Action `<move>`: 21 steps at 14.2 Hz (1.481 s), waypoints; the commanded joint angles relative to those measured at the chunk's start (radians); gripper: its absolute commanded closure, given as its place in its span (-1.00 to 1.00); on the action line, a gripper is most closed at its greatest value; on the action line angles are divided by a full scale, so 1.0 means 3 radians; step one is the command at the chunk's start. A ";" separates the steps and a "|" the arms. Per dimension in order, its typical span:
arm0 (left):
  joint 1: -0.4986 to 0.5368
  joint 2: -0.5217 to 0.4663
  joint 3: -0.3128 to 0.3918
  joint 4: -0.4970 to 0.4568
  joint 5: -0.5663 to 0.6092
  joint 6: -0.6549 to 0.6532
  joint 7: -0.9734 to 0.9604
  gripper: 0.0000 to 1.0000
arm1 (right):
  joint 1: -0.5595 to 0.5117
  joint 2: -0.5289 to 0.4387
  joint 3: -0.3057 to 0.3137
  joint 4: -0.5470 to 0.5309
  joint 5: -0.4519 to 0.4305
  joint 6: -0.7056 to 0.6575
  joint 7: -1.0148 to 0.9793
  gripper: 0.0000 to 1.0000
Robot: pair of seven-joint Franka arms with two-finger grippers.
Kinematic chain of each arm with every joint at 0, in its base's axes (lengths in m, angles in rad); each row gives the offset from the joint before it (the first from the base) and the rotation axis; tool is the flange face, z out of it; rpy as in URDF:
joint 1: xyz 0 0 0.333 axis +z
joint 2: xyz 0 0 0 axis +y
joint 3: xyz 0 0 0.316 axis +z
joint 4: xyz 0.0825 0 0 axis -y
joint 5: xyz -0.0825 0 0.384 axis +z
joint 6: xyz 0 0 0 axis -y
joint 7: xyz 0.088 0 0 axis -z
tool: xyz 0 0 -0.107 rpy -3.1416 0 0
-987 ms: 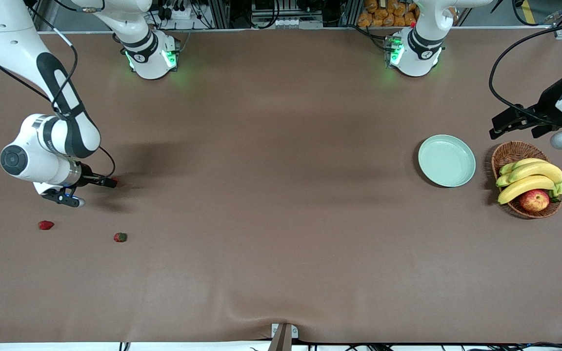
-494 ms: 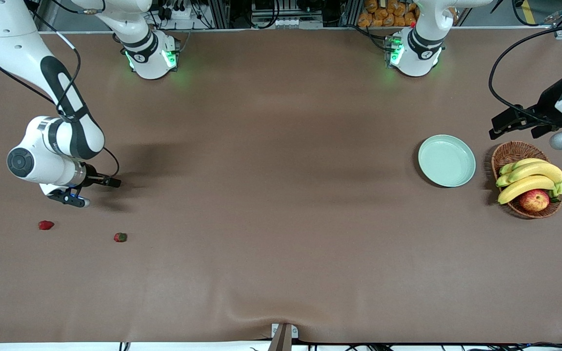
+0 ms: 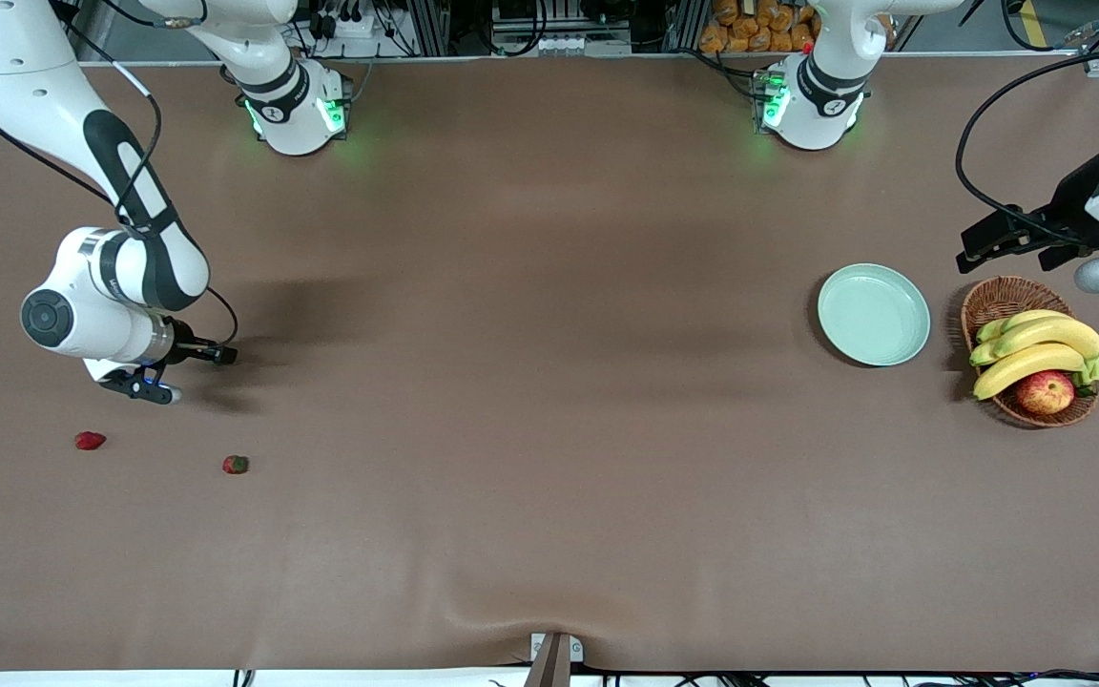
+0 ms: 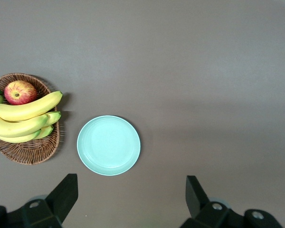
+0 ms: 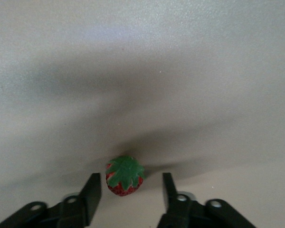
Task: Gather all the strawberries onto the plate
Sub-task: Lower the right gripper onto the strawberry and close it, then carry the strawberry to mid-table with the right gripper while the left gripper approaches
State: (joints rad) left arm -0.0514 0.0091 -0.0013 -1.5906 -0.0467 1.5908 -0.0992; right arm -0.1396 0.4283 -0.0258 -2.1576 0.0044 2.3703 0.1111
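Note:
One strawberry (image 5: 125,175), red with a green leafy top, lies on the table between the fingers of my right gripper (image 5: 131,191). The jaws stand partly closed around it, with a gap showing on each side. In the front view this gripper (image 3: 222,355) is low at the right arm's end of the table and hides that berry. Two more strawberries (image 3: 90,440) (image 3: 236,465) lie nearer the front camera. The pale mint plate (image 3: 874,315) sits bare at the left arm's end. My left gripper (image 4: 130,194) waits open in the air above the plate (image 4: 109,145) and the basket.
A brown wicker basket (image 3: 988,301) with bananas (image 3: 1036,348) and an apple (image 3: 1046,391) stands beside the plate, toward the table's end. A brown cloth (image 3: 549,429) covers the table between the berries and the plate.
My right gripper has slid a little further over the strawberry, which showed at its tips and is now hidden in the front view. The left arm has not moved.

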 commanded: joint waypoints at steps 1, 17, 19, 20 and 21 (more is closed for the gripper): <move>0.0008 0.0026 -0.0001 0.0046 0.0033 -0.0031 0.0055 -1.00 | 0.0005 -0.0001 0.0009 -0.0038 0.0138 0.0050 0.0033 0.55; -0.0003 0.0103 -0.0006 0.0046 0.0028 -0.0041 0.0039 -1.00 | 0.1190 -0.0012 0.0035 0.1198 0.0175 -0.0584 0.0538 0.82; -0.0023 0.0143 -0.0006 0.0051 0.0007 -0.0041 0.0009 -1.00 | 0.1435 0.0009 0.0040 0.1291 0.0195 -0.0614 0.0830 0.83; -0.0038 0.0184 -0.0006 0.0051 0.0002 -0.0036 -0.0007 -1.00 | 0.1568 0.0090 0.0035 0.1397 0.0266 -0.0609 0.1013 0.84; -0.0049 0.0205 -0.0006 0.0051 -0.0013 -0.0036 -0.0007 -1.00 | 0.1676 0.0197 0.0035 0.1540 0.0322 -0.0609 0.1192 0.86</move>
State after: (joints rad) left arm -0.0562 0.0507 -0.0035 -1.5940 -0.0467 1.5900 -0.0992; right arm 0.3018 0.4206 -0.0038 -1.7933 0.0699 2.2088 0.3799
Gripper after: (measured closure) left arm 0.000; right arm 0.692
